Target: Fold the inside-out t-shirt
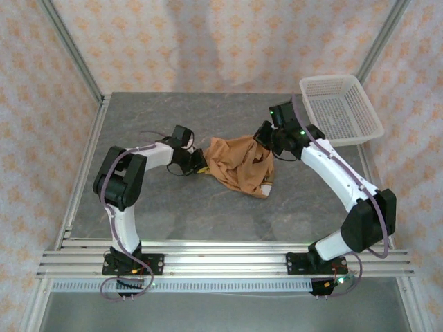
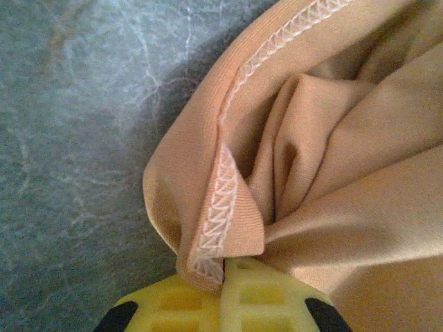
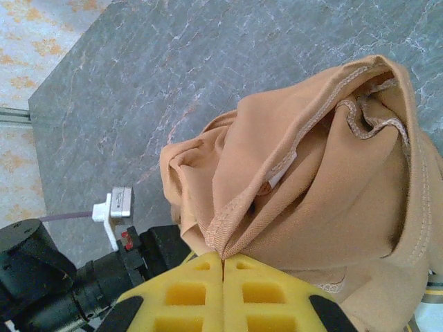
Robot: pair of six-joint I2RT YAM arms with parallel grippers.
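The inside-out t-shirt is a bunched tan heap in the middle of the grey table, white overlock seams showing. My left gripper is at its left edge, yellow fingers shut on a stitched hem fold. My right gripper is at the upper right of the heap and holds it lifted well up; its fingers are shut on a seamed edge. A small white label shows inside a fold. The left arm's wrist appears behind the cloth in the right wrist view.
A white slatted plastic basket stands at the table's back right corner. Bare grey tabletop surrounds the shirt. Patterned curtain walls and metal frame posts enclose the workspace.
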